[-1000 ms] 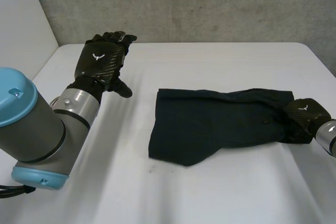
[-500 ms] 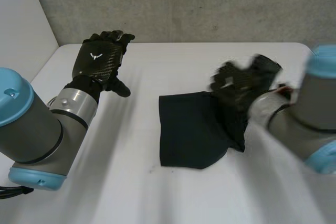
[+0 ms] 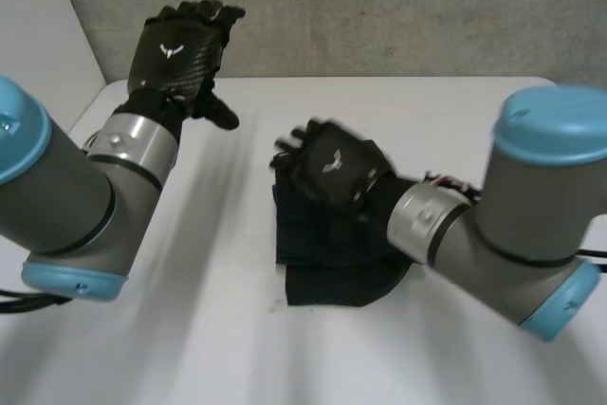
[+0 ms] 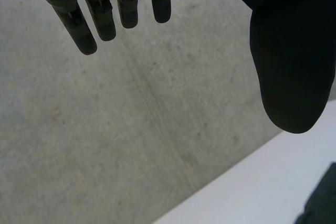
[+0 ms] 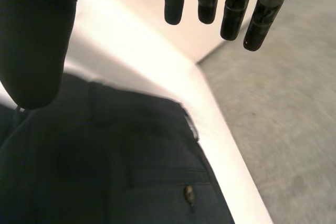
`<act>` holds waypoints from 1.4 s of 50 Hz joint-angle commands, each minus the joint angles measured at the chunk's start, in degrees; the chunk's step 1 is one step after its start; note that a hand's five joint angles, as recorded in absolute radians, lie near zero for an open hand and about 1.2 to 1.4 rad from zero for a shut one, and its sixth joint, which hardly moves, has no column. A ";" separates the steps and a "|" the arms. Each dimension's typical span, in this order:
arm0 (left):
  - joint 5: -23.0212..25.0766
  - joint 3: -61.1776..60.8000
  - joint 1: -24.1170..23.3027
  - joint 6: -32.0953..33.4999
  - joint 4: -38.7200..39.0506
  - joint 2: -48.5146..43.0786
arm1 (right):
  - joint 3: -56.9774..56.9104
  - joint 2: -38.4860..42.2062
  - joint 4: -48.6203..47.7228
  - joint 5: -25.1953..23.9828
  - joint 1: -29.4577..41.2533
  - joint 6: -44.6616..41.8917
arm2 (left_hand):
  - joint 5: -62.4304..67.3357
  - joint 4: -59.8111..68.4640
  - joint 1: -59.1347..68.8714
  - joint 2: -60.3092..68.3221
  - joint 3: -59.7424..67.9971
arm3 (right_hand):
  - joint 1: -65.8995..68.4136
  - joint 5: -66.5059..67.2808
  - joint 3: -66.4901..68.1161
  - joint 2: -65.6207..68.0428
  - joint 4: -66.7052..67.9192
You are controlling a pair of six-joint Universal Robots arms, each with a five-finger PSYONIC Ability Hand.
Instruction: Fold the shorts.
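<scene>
Black and spread, holding nothing, the right hand (image 3: 334,168) hangs over the white bench (image 3: 190,329), with a grey concrete wall (image 3: 398,7) behind. The left hand (image 3: 180,49), fingers straight and empty too, is raised well apart toward that wall. Dark navy shorts (image 3: 327,263) lie folded mid-bench beneath the right hand and forearm, a buttoned back pocket (image 5: 168,179) showing.
</scene>
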 commanded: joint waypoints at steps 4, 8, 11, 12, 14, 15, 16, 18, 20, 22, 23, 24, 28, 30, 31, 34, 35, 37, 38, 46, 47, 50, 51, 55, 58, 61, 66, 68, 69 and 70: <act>-0.02 12.81 -8.42 -0.06 -4.86 -10.34 | -3.33 -3.76 7.53 15.81 -10.23 23.91 | -0.09 0.86 1.59 1.02 0.51 | -1.90 -4.07 -2.23 -2.78 -3.42; -0.37 17.82 -10.88 -0.59 -9.87 -16.75 | -6.32 -0.69 10.70 16.18 -10.41 23.56 | 0.91 1.87 2.60 2.03 1.51 | -1.90 -4.07 -2.23 -2.78 -3.42; -3.52 23.00 -12.73 -1.55 -14.70 -22.72 | -9.75 4.41 11.49 14.77 -10.76 23.82 | 1.08 2.04 2.77 2.20 1.68 | -1.90 -4.07 -2.23 -2.78 -3.42; -4.84 24.32 -13.08 -1.73 -16.11 -24.22 | -10.71 5.55 11.75 14.16 -10.85 23.91 | 1.08 2.04 2.77 2.20 1.68 | -1.90 -4.07 -2.23 -2.78 -3.42; -8.88 28.62 -13.61 -2.17 -20.59 -28.61 | -13.35 8.89 12.45 12.75 -10.94 23.91 | 1.25 2.21 2.94 2.37 1.85 | -1.90 -4.07 -2.23 -2.78 -3.42; -10.20 29.94 -13.70 -2.35 -22.26 -29.85 | -14.23 10.38 12.81 12.48 -10.94 23.91 | 1.25 2.21 2.94 2.37 1.85 | -1.90 -4.07 -2.23 -2.78 -3.42; -11.17 31.26 -13.70 -2.43 -24.01 -31.08 | -15.11 11.79 13.16 12.13 -10.94 23.83 | 1.25 2.21 2.94 2.37 1.85 | -1.90 -4.07 -2.23 -2.78 -3.42; -13.72 34.43 -13.70 -2.87 -28.94 -34.51 | -17.92 15.92 14.47 11.43 -10.42 23.47 | 1.25 2.21 2.94 2.37 1.85 | -1.90 -4.07 -2.23 -2.78 -3.42; -14.43 35.84 -13.52 -3.05 -31.93 -36.27 | -19.50 18.12 15.35 11.34 -10.24 23.21 | 1.25 2.21 2.94 2.37 1.85 | -1.90 -4.07 -2.23 -2.78 -3.42; -14.61 36.72 -13.26 -3.05 -35.10 -37.94 | -21.18 21.11 17.11 10.90 -10.24 22.42 | 1.25 2.21 2.94 2.37 1.85 | -1.90 -4.07 -2.23 -2.78 -3.42; -14.52 36.72 -13.17 -3.05 -35.89 -38.29 | -21.62 22.07 17.64 10.81 -10.24 21.90 | 1.25 2.21 2.94 2.37 1.85 | -1.90 -4.07 -2.23 -2.78 -3.42; -14.52 36.64 -13.08 -3.05 -36.42 -38.47 | -22.06 23.13 18.08 10.72 -10.24 21.37 | 1.25 2.21 2.94 2.37 1.85 | -1.90 -4.07 -2.23 -2.78 -3.42; -14.34 36.20 -13.08 -2.88 -37.48 -38.82 | -23.55 26.39 18.96 11.25 -10.06 17.33 | 1.25 2.21 2.94 2.37 1.85 | -1.90 -4.07 -2.23 -2.78 -3.42; -14.25 36.02 -13.17 -2.52 -37.74 -38.82 | -23.55 26.83 18.96 11.95 -9.97 14.78 | 1.08 2.04 2.77 2.20 1.68 | -1.90 -4.07 -2.23 -2.78 -3.42; -14.25 35.93 -13.17 -2.44 -37.83 -38.82 | -23.55 26.83 18.96 12.04 -9.97 13.99 | 1.08 2.04 2.77 2.20 1.68 | -1.90 -4.07 -2.23 -2.78 -3.42; -14.08 35.41 -13.08 -2.17 -37.83 -38.38 | -23.20 26.04 19.05 11.95 -9.97 12.66 | 1.08 2.04 2.77 2.20 1.68 | -1.90 -4.07 -2.23 -2.78 -3.42; -14.08 35.41 -13.08 -2.17 -37.83 -38.30 | -23.12 25.60 19.05 11.95 -9.97 12.75 | 1.08 2.04 2.77 2.20 1.68 | -1.90 -4.07 -2.23 -2.78 -3.42; -14.08 35.41 -13.08 -2.08 -37.83 -37.77 | -22.50 23.15 18.70 11.52 -9.97 13.19 | 0.91 1.87 2.60 2.03 1.52 | -1.90 -4.07 -2.23 -2.78 -3.42; -14.08 35.41 -13.08 -2.08 -37.83 -37.42 | -22.06 22.01 18.35 11.43 -9.97 13.36 | 0.91 1.87 2.60 2.03 1.52 | -1.90 -4.07 -2.23 -2.78 -3.42; -14.78 31.02 -10.72 -2.79 -37.74 -22.85 | -15.04 8.39 8.95 14.49 -10.59 19.15 | 0.75 1.71 2.43 1.86 1.35 | -1.90 -4.07 -2.23 -2.78 -3.42; -14.96 28.75 -9.14 -2.79 -37.74 -18.30 | -13.11 4.98 6.94 17.20 -10.68 21.60 | 0.58 1.54 2.27 1.69 1.18 | -1.90 -4.07 -2.23 -2.78 -3.42; -14.61 24.00 -6.67 -2.88 -36.95 -10.81 | -10.82 -0.92 5.17 22.22 -10.85 25.31 | 0.41 1.37 2.10 1.53 1.01 | -1.90 -4.07 -2.23 -2.78 -3.42; -14.26 20.85 -4.58 -2.88 -36.51 -5.57 | -9.33 -5.12 4.90 25.28 -10.77 26.80 | -0.09 0.87 1.60 1.02 0.51 | -1.90 -4.07 -2.23 -2.78 -3.42; -13.56 14.60 0.35 -2.61 -35.11 5.52 | -6.25 -12.17 4.98 30.22 -10.76 27.96 | 0.07 1.03 1.76 1.19 0.67 | -1.90 -4.07 -2.23 -2.78 -3.42; -12.15 11.69 1.77 -2.70 -35.02 9.24 | -5.01 -14.30 5.78 30.94 -10.76 27.60 | -0.09 0.86 1.59 1.02 0.51 | -1.90 -4.07 -2.23 -2.78 -3.42; -10.13 7.99 2.39 -2.87 -35.02 12.94 | -3.52 -15.88 7.71 31.11 -10.76 27.17 | -0.43 0.53 1.26 0.68 0.17 | -1.90 -4.07 -2.23 -2.78 -3.42; -9.33 4.21 3.61 -2.96 -34.84 17.16 | -2.11 -17.29 9.03 30.94 -10.76 27.43 | -0.60 0.36 1.09 0.52 0.00 | -1.90 -4.07 -2.23 -2.78 -3.42; -9.24 3.50 4.49 -3.14 -34.84 17.69 | -1.85 -17.47 8.85 30.85 -10.68 27.34 | -0.60 0.36 1.09 0.52 0.00 | -1.90 -4.07 -2.23 -2.78 -3.42; -9.24 3.50 4.67 -3.23 -34.84 17.69 | -1.76 -17.47 8.85 30.85 -10.68 27.34 | -0.60 0.36 1.09 0.52 0.00 | -1.90 -4.07 -2.23 -2.78 -3.42; -9.24 3.50 4.76 -3.40 -34.84 17.69 | -1.76 -17.55 8.85 30.85 -10.68 27.34 | -0.77 0.19 0.92 0.35 -0.16 | -1.90 -4.07 -2.23 -2.78 -3.42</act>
